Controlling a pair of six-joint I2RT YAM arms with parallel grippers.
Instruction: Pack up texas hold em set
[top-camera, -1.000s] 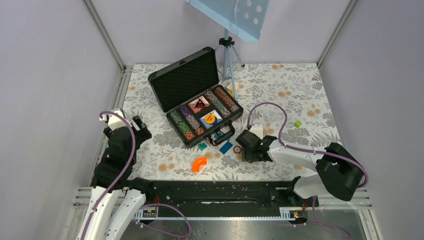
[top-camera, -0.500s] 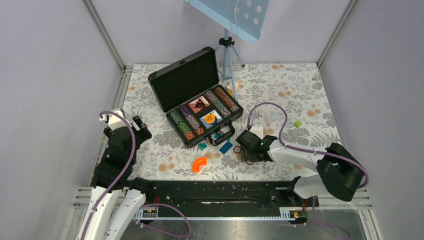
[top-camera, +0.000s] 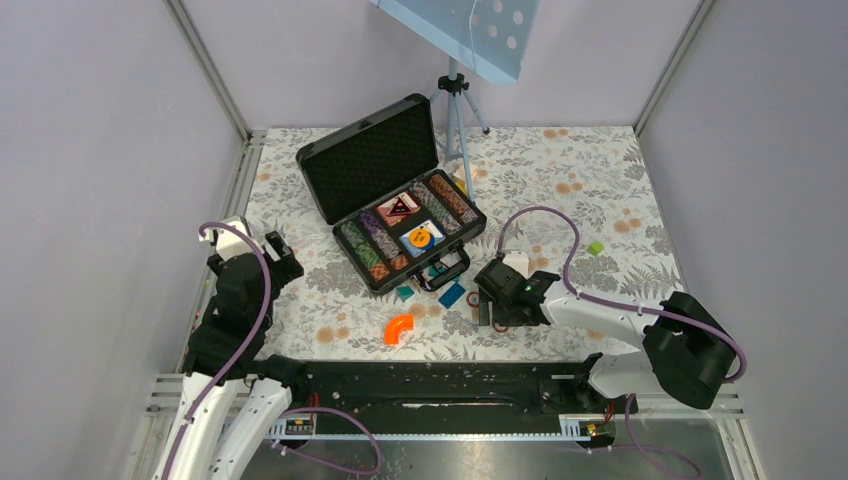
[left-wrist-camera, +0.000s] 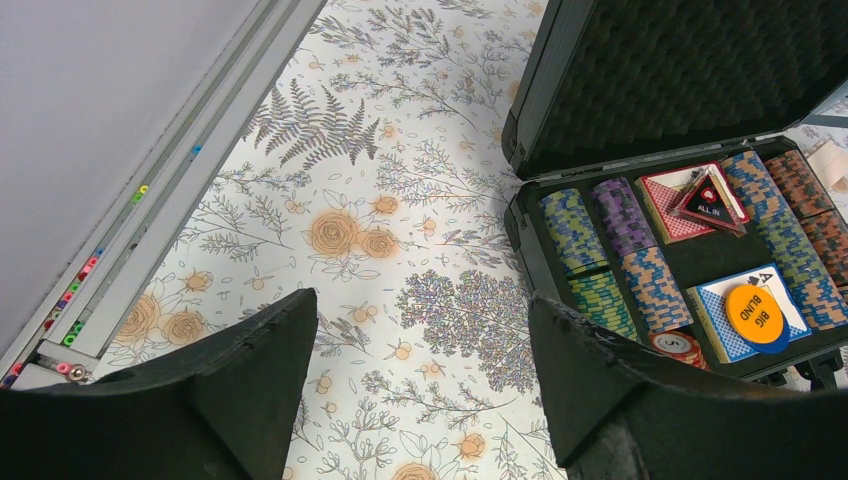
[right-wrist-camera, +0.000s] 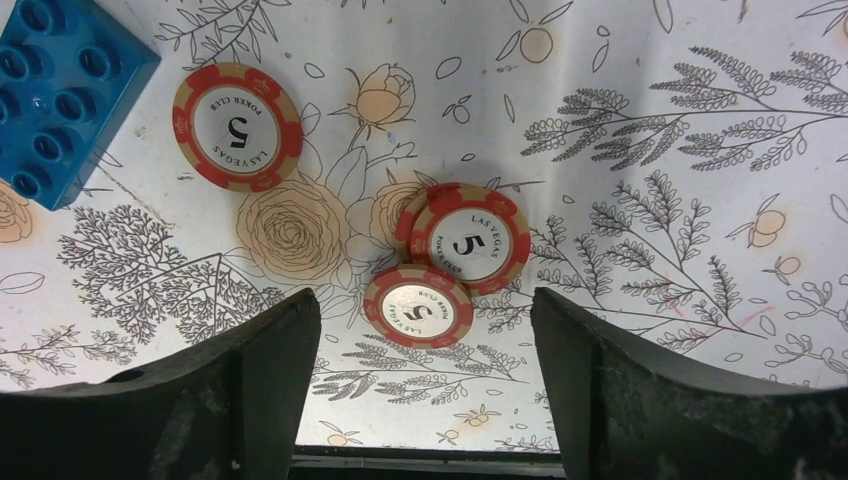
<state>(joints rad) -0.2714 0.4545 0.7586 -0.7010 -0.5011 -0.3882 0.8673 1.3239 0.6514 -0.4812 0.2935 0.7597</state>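
The black briefcase lies open on the flowered cloth, lid tilted back. Its tray holds rows of striped chips, a red deck under an "ALL IN" marker, and a blue deck under an orange "BIG BLIND" disc. My right gripper is open, low over loose red "5" chips: two overlapping just ahead of its fingers, and a third farther left. My left gripper hangs open and empty over bare cloth left of the case. In the top view it is at the left.
An orange curved piece, a teal block and a blue block lie in front of the case. A small green block sits to the right. A tripod stands behind the case. A black rail runs along the near edge.
The right gripper's jaws have spread wider and it has shifted slightly over the loose chips. The left arm has not moved.
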